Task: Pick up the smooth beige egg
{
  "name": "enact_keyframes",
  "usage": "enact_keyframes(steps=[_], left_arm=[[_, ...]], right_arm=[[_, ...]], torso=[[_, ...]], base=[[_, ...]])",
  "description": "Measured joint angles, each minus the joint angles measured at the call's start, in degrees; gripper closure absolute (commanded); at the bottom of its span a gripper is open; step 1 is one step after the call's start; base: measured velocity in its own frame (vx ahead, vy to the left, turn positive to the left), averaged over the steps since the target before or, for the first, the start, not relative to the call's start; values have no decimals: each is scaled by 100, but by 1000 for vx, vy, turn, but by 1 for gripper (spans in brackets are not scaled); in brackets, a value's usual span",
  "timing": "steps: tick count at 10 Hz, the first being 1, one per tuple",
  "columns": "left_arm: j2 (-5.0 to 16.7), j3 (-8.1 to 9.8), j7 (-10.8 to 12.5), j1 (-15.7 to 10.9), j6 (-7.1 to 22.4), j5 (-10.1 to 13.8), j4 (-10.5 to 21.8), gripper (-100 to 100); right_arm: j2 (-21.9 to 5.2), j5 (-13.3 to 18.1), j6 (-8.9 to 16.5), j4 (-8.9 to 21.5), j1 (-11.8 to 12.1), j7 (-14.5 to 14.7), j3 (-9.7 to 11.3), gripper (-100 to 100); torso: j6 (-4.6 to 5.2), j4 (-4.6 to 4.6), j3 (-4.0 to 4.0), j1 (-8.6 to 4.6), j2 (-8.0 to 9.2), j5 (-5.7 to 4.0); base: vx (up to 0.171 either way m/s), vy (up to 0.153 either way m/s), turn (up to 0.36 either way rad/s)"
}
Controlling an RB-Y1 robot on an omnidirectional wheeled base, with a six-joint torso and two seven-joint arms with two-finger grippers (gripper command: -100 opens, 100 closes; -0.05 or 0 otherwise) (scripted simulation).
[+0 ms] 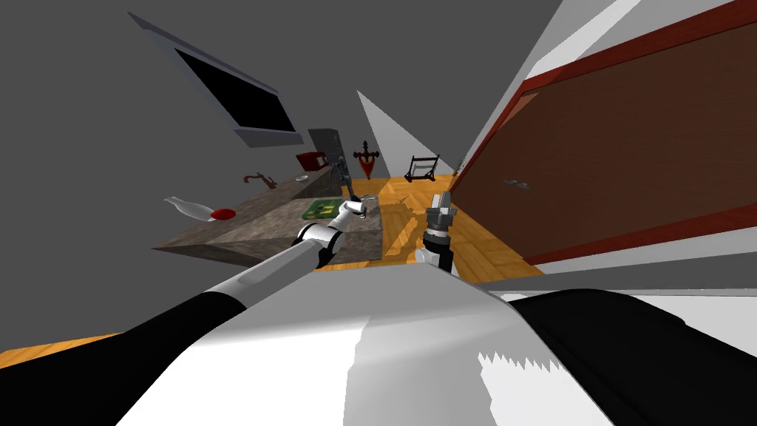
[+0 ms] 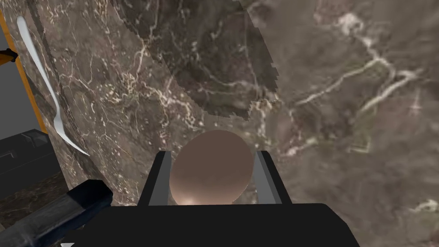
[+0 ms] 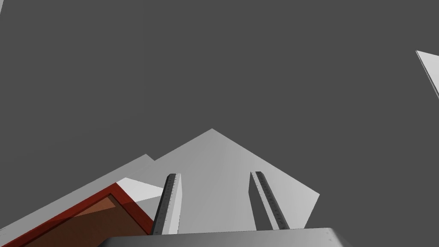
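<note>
The egg is clasped at its sides by the fingers of the left gripper, over the brown marbled counter. The right gripper is held open and empty beside a door.

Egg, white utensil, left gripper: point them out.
egg [image 2: 210, 171], left wrist view, its rounded middle.
white utensil [image 2: 42, 73], left wrist view, its handle.
left gripper [image 2: 213, 155], left wrist view, midway between fingertips.

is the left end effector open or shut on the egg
Shut on the egg: both fingers of the left end effector press its sides.
</note>
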Motion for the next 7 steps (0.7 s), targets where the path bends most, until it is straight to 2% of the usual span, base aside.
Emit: enact_keyframes(steps=[1, 3, 6, 7], left_arm=[[-47, 167, 7, -43, 8, -151, 42, 100], [-109, 390, -7, -168, -46, -318, 236, 100], [-265, 915, -19, -411, -121, -776, 589, 100], [-274, 932, -22, -417, -119, -795, 602, 0]], right_arm=[[0, 0, 0, 0, 0, 0, 0, 0], [0, 0, 0, 0, 0, 0, 0, 0], [0, 0, 0, 0, 0, 0, 0, 0], [0, 0, 0, 0, 0, 0, 0, 0]], torso=[[2, 0, 0, -2, -1, -1], [1, -2, -2, -6, -3, -2], [3, -2, 0, 0, 3, -4], [-1, -2, -2, -7, -3, -4]], base=[[-18, 34, -34], [-28, 35, -63], [-30, 46, -63], [0, 0, 0]])
